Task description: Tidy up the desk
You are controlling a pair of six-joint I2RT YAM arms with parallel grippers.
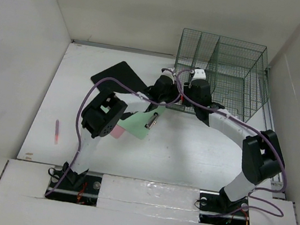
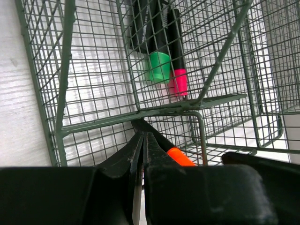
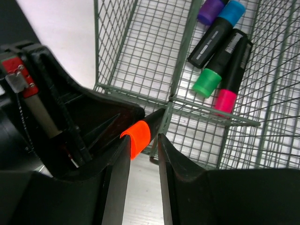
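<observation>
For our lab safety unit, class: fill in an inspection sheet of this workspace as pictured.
Surface: desk, white and matte.
Job's things: orange-capped marker at the front of the green wire rack; green marker, pink marker, blue marker and purple marker lie inside the rack.
Clutter: black pad, green sheet and pink note near the left arm; pink pen far left.
Grippers: left gripper fingers shut beside the orange cap; right gripper fingers apart, the cap just ahead of them.
Cables: purple cables loop along both arms.
Surroundings: white walls; nothing else seen.
</observation>
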